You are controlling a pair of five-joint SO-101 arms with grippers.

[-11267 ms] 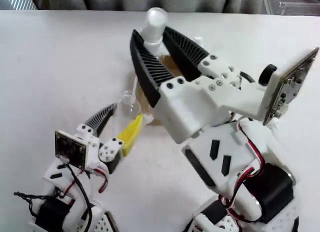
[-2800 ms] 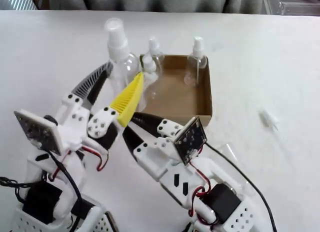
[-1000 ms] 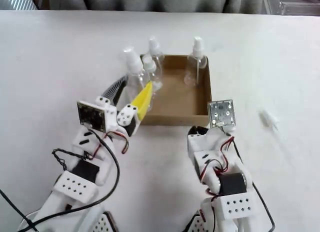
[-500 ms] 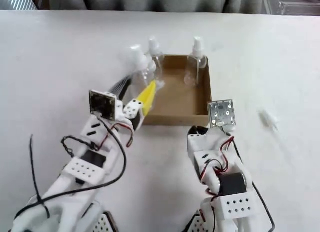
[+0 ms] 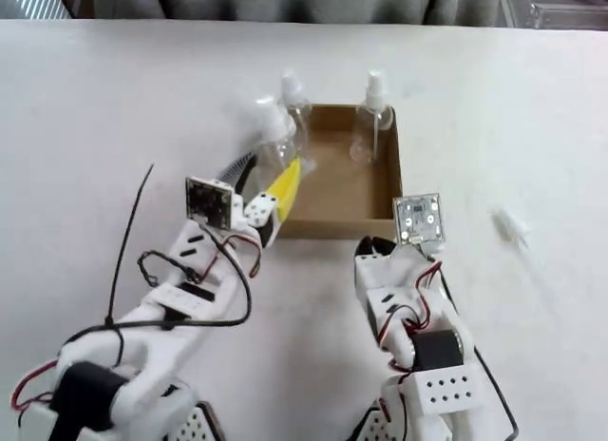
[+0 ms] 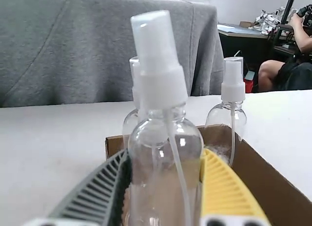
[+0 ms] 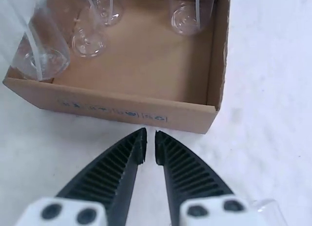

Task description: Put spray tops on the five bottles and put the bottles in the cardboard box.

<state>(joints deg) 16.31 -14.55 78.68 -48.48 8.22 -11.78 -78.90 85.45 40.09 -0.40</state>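
- The left gripper (image 5: 273, 167), with one grey and one yellow finger, is clamped on the body of a clear round plastic bottle with a white spray top (image 6: 163, 138), which is held upright.
- Compared with half a second earlier, this held bottle has been carried rightward from outside the rim. It is now placed at 8 o'clock of the shallow brown cardboard box (image 7: 122, 109), over the near-left corner. Whether its base is resting on the box floor cannot be told.
- Three capped bottles (image 5: 372, 118) of the same kind are stood inside the box, at about 10, 11 and 1 o'clock, so the held bottle is judged to be the fourth.
- The right gripper (image 7: 148, 143) is parked at 6 o'clock of the box, just outside the front wall. Its black fingers are drawn almost together, and nothing is held.
- About three seconds earlier that arm was stretched across toward the held bottle, and it has since been pulled back. The capping step for this bottle is therefore judged finished, and only its release is left.
- A small white piece, probably a loose spray top (image 5: 513, 227), is seen lying at 4 o'clock, well apart from the box. One more bottle is judged still to be capped and boxed.
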